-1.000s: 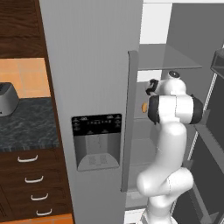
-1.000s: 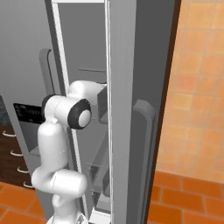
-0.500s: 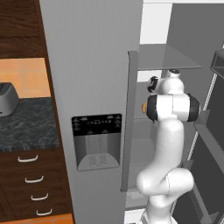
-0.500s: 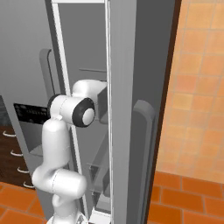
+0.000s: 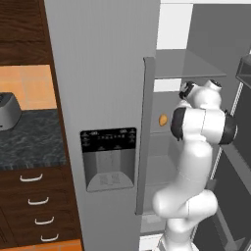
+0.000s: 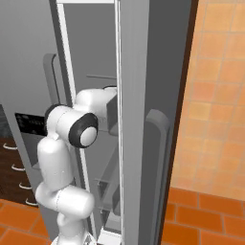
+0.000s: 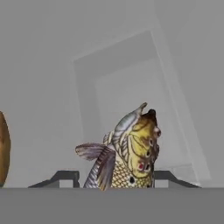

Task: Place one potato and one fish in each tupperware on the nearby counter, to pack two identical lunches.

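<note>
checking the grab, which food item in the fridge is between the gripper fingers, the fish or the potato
The fish: it stands between the two fingertips of the gripper, which has shut on it. The brown potato sits apart at the hand view's left edge.

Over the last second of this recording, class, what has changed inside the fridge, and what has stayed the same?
The gripper has closed on the fish, which stands between its finger tips in the hand view. The arm barely shifted; it reaches into the open fridge as before. The base has not moved: the toaster, the counter and the orange-brown item on the fridge shelf sit where they were.
</note>
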